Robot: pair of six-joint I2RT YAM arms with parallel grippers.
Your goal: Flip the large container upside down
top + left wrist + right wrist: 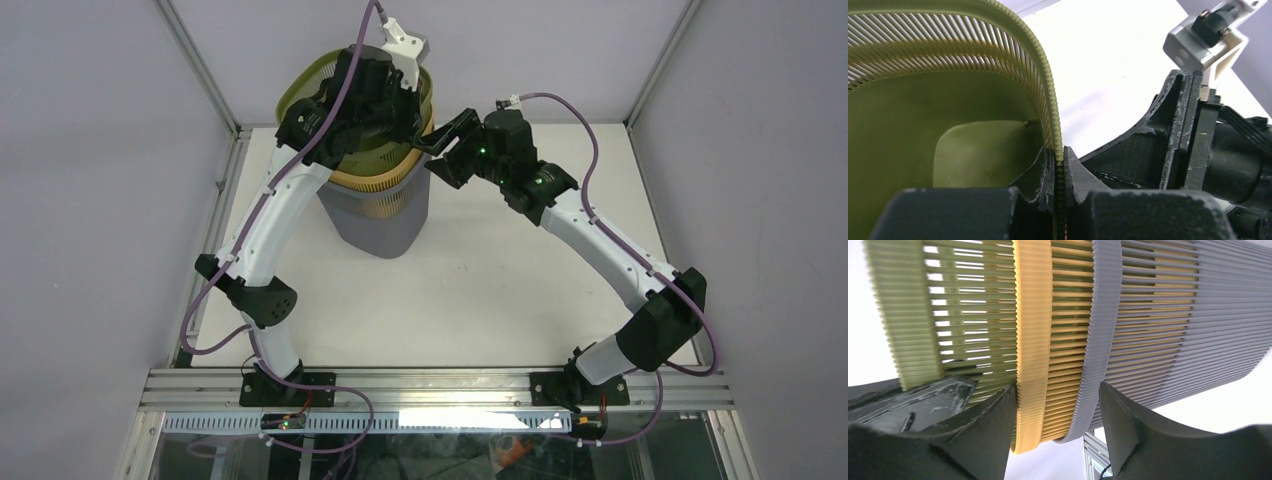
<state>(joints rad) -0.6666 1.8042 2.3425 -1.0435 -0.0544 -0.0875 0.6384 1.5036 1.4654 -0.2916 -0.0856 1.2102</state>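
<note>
left gripper (pixel 1060 172) clamped tight on rim of green basket (pixel 948 100), right gripper (pixel 1057 390) spread wide, straddling nested rims of yellow basket (pixel 1033 315) and grey container (pixel 1198 315)

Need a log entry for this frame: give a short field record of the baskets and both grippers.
stack: green basket nested in yellow basket, nested in grey basket, all slatted
orientation: grey basket upright on table
left gripper: shut on green basket's rim
right gripper: open, jaws astride yellow and grey rims
task status: grey basket not yet inverted
</note>
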